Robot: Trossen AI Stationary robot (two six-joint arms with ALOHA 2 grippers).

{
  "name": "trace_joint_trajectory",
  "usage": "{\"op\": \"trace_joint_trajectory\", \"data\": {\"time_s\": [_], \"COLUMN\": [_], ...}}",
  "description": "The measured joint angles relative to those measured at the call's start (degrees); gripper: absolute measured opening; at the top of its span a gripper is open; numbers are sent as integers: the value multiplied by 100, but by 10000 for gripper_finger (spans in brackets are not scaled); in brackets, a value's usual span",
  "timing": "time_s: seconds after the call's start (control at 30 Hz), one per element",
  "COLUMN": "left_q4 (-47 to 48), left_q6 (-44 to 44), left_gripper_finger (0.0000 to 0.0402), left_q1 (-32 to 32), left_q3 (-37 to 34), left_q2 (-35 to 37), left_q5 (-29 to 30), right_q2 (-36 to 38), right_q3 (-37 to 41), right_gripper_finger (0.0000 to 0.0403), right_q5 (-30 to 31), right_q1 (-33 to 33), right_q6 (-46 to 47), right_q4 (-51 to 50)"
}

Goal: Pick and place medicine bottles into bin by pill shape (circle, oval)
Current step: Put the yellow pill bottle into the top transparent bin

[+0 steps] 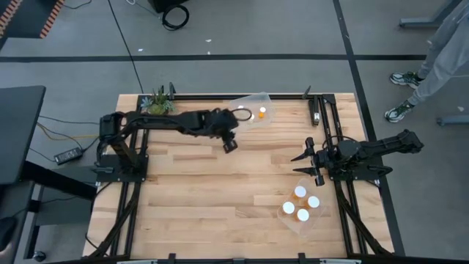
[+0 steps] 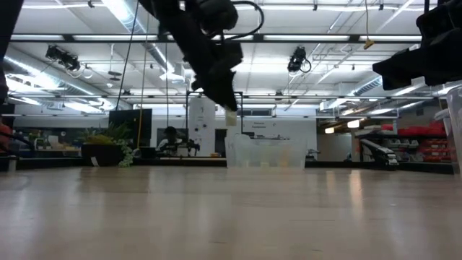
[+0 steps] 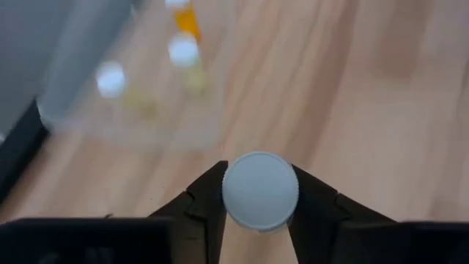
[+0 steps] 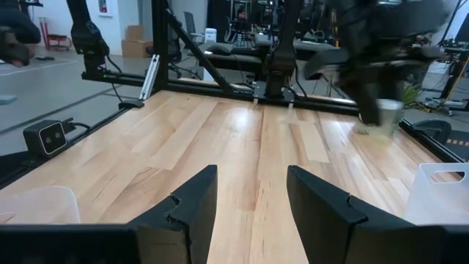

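My left gripper [image 1: 230, 144] hangs over the table's far middle, shut on a medicine bottle whose white cap [image 3: 260, 191] shows between its fingers. It is just near-side of a clear bin [image 1: 258, 100] at the far edge, which holds three bottles [image 1: 242, 115]. A second clear bin [image 1: 290, 220] at the near right holds several white-capped bottles [image 1: 300, 192]. My right gripper [image 1: 306, 166] is open and empty at the right side, above that bin's far side; its fingers [image 4: 190, 202] stand apart over bare wood. My left gripper pinches the bottle's round white cap [image 3: 236, 192] between its two fingers [image 3: 209, 194], one on each side of the rim. The fingers come from above, pointing down. In the low view the bottle [image 2: 230, 118] hangs below the fingers, clear of the table.
A potted plant [image 1: 157, 103] stands at the far left corner. A dark bracket [image 1: 315, 111] lies at the far right edge. A person's legs and shoes [image 1: 404, 79] show on the floor beyond the table's right side. Bare wood lies between the two bins.
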State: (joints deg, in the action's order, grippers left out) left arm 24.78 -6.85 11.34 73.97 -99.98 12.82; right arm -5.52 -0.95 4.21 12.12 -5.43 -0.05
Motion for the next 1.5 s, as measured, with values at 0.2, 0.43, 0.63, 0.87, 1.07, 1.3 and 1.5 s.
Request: {"op": "trace_joint_trajectory", "data": {"time_s": [0.2,0.43,0.63,0.87,1.07,1.3,1.5], "left_q4": [113,770,879,825,612,516,388], "left_q6": [430,793,771,664,608,564,553], "left_gripper_finger": [121,135,119,136,121,133,127], "left_q1": [226,565,796,946,928,933,946], "left_q3": [1187,2534,2685,2401,2363,2363,2370], "left_q2": [-826,-1723,-2024,-2022,-2198,-2444,-2683], "left_q5": [-8,5,-15,-65,-115,-113,-109], "right_q2": [-23,-84,-83,-83,-83,-128,-166], "right_q3": [0,0,0,0,0,2,2], "right_gripper_finger": [172,172,172,172,172,172,172], "right_q5": [0,0,0,0,0,1,0], "right_q1": [0,0,-1,0,-2,-1,-2], "right_q6": [0,0,0,0,0,0,0], "right_q4": [4,0,0,0,0,3,2]}}
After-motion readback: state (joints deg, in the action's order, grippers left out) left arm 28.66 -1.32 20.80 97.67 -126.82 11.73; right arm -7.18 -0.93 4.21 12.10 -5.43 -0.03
